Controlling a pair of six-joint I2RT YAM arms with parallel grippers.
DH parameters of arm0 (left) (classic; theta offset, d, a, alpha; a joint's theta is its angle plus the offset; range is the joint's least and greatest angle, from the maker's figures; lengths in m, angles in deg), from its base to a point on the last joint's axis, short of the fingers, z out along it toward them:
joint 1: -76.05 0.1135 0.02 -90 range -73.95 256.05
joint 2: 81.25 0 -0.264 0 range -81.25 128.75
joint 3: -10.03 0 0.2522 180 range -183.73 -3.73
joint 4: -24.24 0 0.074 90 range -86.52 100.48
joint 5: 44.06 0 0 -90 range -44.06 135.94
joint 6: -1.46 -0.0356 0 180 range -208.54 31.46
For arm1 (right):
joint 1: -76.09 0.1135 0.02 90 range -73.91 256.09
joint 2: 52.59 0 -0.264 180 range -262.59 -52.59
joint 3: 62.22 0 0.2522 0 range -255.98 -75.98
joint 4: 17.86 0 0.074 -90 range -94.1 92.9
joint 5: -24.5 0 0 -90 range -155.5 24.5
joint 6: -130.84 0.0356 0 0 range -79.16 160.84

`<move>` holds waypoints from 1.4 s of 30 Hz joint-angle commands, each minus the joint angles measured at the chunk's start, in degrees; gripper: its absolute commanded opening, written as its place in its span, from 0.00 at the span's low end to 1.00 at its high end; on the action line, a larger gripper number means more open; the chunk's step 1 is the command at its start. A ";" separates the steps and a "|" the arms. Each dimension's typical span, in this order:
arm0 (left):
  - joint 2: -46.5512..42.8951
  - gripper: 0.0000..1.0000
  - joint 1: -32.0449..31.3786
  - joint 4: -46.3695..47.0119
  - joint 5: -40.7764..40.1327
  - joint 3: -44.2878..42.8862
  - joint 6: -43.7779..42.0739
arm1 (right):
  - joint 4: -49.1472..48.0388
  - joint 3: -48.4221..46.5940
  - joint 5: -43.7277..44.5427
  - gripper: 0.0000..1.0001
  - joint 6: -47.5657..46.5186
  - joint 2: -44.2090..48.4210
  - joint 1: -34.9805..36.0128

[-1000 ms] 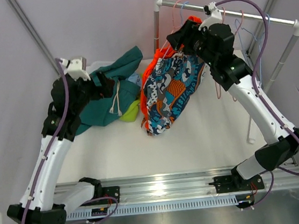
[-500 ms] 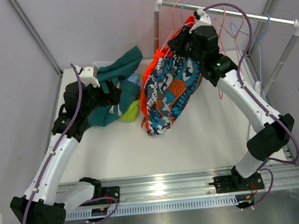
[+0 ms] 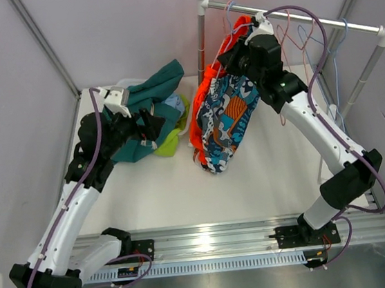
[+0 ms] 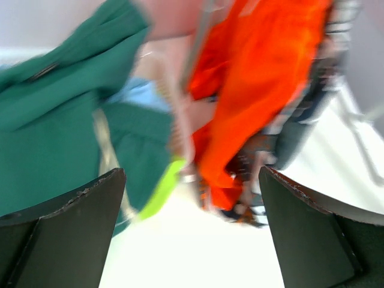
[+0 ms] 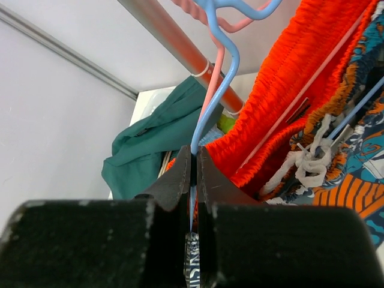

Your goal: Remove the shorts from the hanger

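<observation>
While the right gripper [image 5: 193,157] clamps the blue hanger [image 5: 213,102], the left gripper [image 4: 192,177] gapes empty, seemingly clear of the orange shorts [image 4: 264,78].

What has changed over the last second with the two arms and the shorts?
The right gripper sank a little and shut on the blue hanger. The printed shorts and orange shorts were pulled in from their spread and hang straighter. The left gripper edged toward them, still open. The dark teal shorts and the pile around them stayed put.
</observation>
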 commanded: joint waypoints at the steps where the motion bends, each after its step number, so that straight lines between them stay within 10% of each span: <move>1: -4.40 0.99 -3.66 8.65 9.96 -0.28 -1.47 | -1.80 -1.70 2.59 0.00 -0.24 6.97 0.86; 17: 5.42 0.99 -24.92 27.53 16.48 -2.13 1.69 | -0.56 0.67 3.82 0.00 4.86 17.08 2.00; 32: 20.81 0.96 -28.54 32.47 8.76 -7.49 -0.41 | 2.51 1.11 4.26 0.00 6.62 22.53 2.53; 38: 21.25 0.70 -28.54 32.74 6.82 -8.19 -1.20 | 4.09 1.28 4.88 0.00 6.44 23.59 2.53; 42: 21.07 0.28 -28.63 32.65 6.03 -8.19 -0.94 | 4.27 1.37 4.70 0.00 6.62 23.68 2.53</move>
